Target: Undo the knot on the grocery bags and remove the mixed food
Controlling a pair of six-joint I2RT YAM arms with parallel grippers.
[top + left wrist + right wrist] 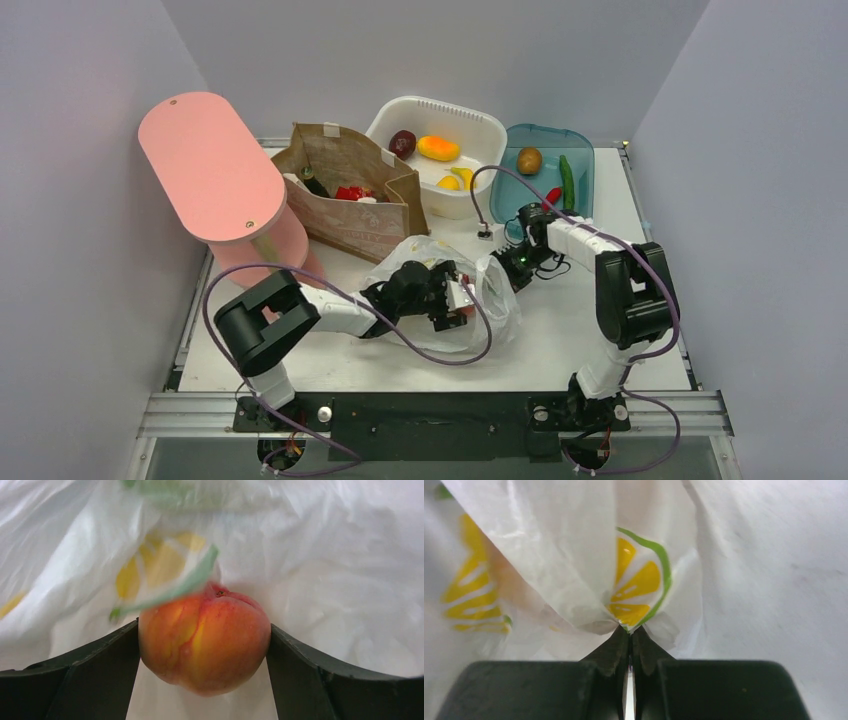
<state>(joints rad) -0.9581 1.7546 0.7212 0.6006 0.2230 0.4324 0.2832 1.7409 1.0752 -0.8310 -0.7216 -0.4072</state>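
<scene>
Grocery bag (500, 305), thin white plastic printed with yellow citrus slices, is being shown crumpled at the middle of the surface (560, 345), between the two arms and just in front of the brown paper bag (350, 195). A fold of its plastic is being pinched by the right claw (630, 630), whose jaws are being pressed together on the film at one printed slice, and the sheet is being drawn up from that pinch. The left claw (204, 629) is being reached into the bag, with white plastic being seen all around it. A round peach (205, 647), orange-red with a yellow streak, is being gripped between its two fingers, each flank of the fruit being touched by one finger, so the jaws are being held wide apart by the fruit. At the far right of the surface, a long green cucumber (567, 182) and a small red pepper (552, 196) are being held in a blue tray (590, 165) together with a brown fruit (529, 160). A white tub (470, 120) is being seen just left of that tray.
</scene>
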